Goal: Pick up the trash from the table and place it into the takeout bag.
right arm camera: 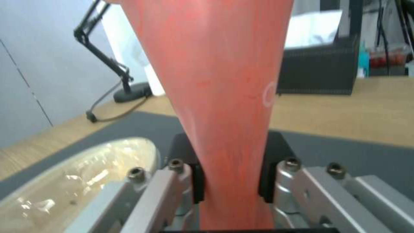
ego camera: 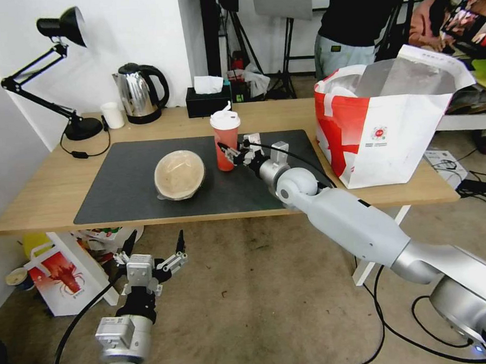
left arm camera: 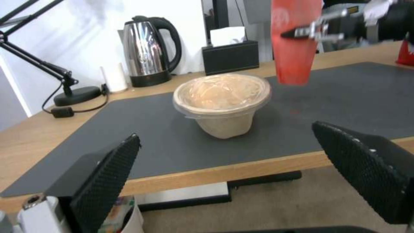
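Head view: the red cup (ego camera: 225, 141) is gripped by the right gripper (ego camera: 231, 150) mid-mat, beside the beige bowl (ego camera: 179, 174). The left gripper (ego camera: 155, 250) is held open below the table's (ego camera: 37, 201) front edge.

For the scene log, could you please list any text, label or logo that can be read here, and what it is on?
No text here can be read.
Takeout bag: round red logo with a line of print under it, too small to read.
Red cup, held by the right gripper: faint white mark, illegible.
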